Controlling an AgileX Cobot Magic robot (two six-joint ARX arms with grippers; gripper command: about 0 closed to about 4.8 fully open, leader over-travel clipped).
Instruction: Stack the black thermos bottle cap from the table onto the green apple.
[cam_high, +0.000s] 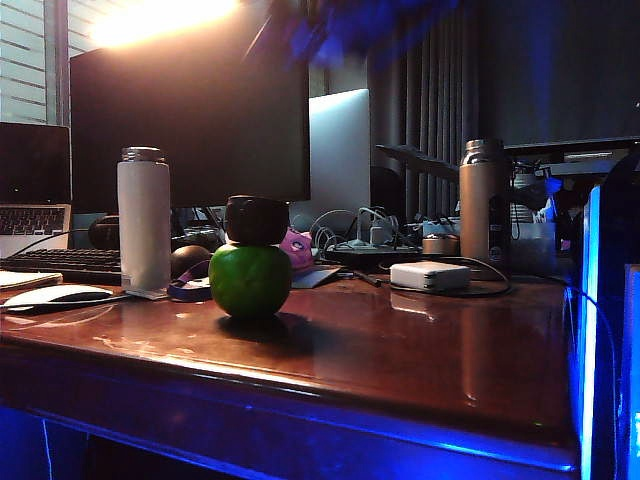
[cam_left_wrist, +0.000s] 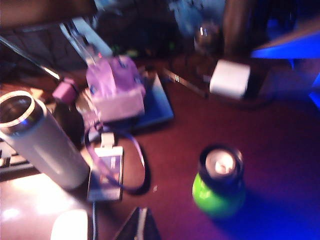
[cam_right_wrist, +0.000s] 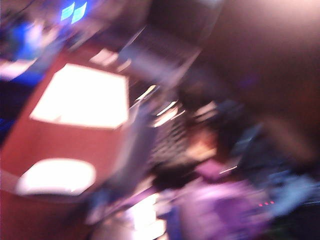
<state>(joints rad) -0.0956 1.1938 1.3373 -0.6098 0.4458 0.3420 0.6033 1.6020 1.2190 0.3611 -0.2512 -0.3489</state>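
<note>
The green apple stands on the reddish-brown table, left of the middle. The black thermos bottle cap sits on top of it, upright, with nothing touching it. In the left wrist view the cap shows its pale inside above the apple. My left gripper hovers well to the side of the apple, its fingertips together. A blurred blue shape high above the apple is my right gripper; its jaws do not show. The right wrist view is smeared by motion.
A white thermos stands left of the apple, with a mouse and keyboard beyond it. A grey bottle and a white charger are at the right. A pink object and a lanyard badge lie behind.
</note>
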